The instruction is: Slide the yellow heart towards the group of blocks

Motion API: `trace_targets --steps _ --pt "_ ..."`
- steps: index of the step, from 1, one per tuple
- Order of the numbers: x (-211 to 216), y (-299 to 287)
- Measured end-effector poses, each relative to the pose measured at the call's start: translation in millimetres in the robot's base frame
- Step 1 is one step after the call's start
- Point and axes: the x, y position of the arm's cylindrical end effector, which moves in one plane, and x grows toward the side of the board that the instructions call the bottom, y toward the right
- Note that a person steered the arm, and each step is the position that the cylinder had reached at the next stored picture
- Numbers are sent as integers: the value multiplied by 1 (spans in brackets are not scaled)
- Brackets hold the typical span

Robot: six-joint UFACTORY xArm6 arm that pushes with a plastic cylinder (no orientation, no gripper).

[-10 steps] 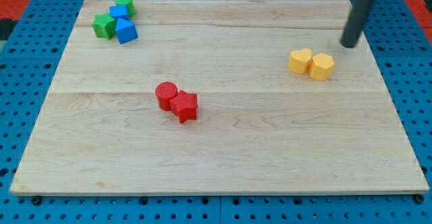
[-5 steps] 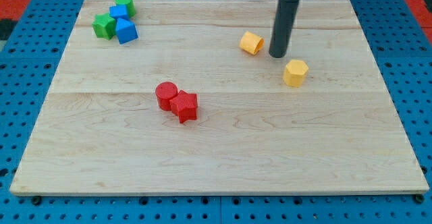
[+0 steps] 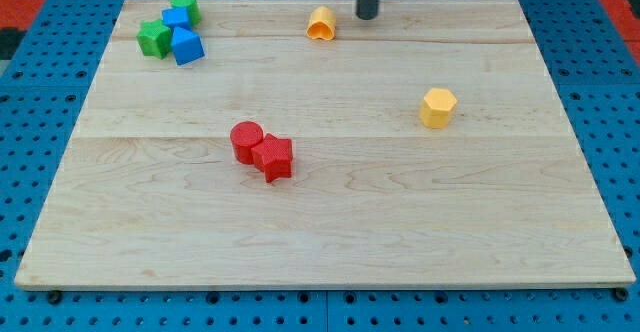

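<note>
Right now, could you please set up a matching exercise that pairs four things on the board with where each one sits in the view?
Things:
1. yellow heart
2. yellow hexagonal block
3. red pair of blocks
4. green and blue group

Places:
A. top left corner of the board
B. near the top edge, just left of my tip
C. right half, alone, about mid-height
D. around the middle, slightly left

Pairs: 1-B, 2-C, 3-D, 4-A
</note>
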Motion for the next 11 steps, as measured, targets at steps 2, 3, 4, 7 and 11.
trace_targets --steps 2,3,4,7,11 --pt "22 -94" --pt "34 -78" --pt "58 -72" --pt "53 -97" --pt "110 105"
